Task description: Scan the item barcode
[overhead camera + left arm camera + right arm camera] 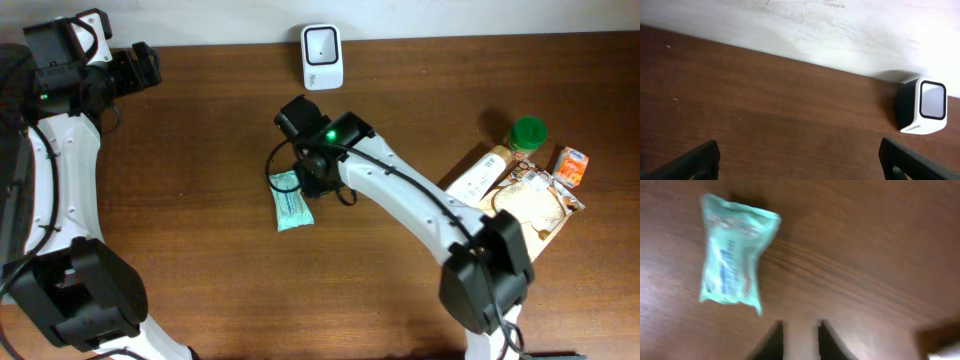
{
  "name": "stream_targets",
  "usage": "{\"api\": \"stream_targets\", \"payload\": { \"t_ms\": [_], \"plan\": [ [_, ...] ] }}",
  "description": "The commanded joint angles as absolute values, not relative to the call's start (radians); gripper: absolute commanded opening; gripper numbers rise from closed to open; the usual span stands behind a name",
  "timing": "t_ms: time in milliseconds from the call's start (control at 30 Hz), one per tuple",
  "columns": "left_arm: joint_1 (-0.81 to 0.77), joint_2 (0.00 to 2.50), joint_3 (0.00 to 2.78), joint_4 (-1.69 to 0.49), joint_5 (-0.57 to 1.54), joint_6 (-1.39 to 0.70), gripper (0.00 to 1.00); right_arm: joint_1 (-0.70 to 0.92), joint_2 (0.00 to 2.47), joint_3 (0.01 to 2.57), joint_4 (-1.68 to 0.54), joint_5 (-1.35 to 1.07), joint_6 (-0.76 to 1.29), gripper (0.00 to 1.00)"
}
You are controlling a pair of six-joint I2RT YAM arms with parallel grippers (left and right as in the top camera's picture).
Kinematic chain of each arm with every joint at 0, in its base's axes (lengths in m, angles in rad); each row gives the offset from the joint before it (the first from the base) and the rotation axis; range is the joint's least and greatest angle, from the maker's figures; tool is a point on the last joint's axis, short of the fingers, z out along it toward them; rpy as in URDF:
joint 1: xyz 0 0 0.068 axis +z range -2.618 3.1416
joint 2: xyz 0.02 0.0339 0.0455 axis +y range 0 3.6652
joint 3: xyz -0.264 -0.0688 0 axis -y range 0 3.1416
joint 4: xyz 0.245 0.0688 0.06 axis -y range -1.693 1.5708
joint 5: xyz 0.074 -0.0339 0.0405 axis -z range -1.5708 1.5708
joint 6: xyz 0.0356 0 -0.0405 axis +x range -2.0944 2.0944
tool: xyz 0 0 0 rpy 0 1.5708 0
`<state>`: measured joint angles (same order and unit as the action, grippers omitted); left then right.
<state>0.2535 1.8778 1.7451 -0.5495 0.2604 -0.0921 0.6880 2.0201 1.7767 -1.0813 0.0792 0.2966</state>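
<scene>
The item, a teal plastic packet point(290, 200), lies flat on the brown table just left of the right arm's wrist. In the right wrist view the packet point(735, 255) is blurred at upper left, ahead of the fingers and apart from them. My right gripper point(800, 326) stands slightly open, with only bare wood in the narrow gap. The white barcode scanner point(322, 55) stands at the table's back edge, and the scanner point(922, 106) also shows at the right of the left wrist view. My left gripper point(799, 146) is wide open over bare table at the far left point(148, 65).
At the right of the table sit a white bottle point(478, 175), a green-lidded jar point(528, 133), a small orange box point(571, 165) and a tan snack bag point(535, 200). A white wall point(805, 25) runs behind the table.
</scene>
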Motion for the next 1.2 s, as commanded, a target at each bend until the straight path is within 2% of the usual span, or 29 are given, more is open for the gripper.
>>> {"api": "stream_targets", "payload": {
  "t_ms": [0,100,300,633,1033,1167],
  "plan": [
    [0.252,1.885,1.755,-0.547,0.261,-0.073,0.99,0.715,2.076,1.765,-0.97,-0.182,0.292,0.33],
    [0.252,1.884,1.755,-0.547,0.261,-0.073,0.99,0.751,2.127,1.765,-0.852,-0.295,0.32,0.33],
    [0.252,1.885,1.755,-0.547,0.261,-0.073,0.99,0.794,2.231,1.765,-0.815,-0.39,0.38,0.36],
    [0.252,1.885,1.755,-0.547,0.261,-0.073,0.99,0.741,2.239,1.765,-0.972,-0.302,0.408,0.36],
    [0.252,1.885,1.755,-0.547,0.261,-0.073,1.0,0.691,2.131,1.766,-1.013,-0.276,0.349,0.37],
    [0.252,1.885,1.755,-0.548,0.261,-0.073,0.99,0.614,2.085,1.766,-1.014,-0.277,0.422,0.41]
  ]
}}
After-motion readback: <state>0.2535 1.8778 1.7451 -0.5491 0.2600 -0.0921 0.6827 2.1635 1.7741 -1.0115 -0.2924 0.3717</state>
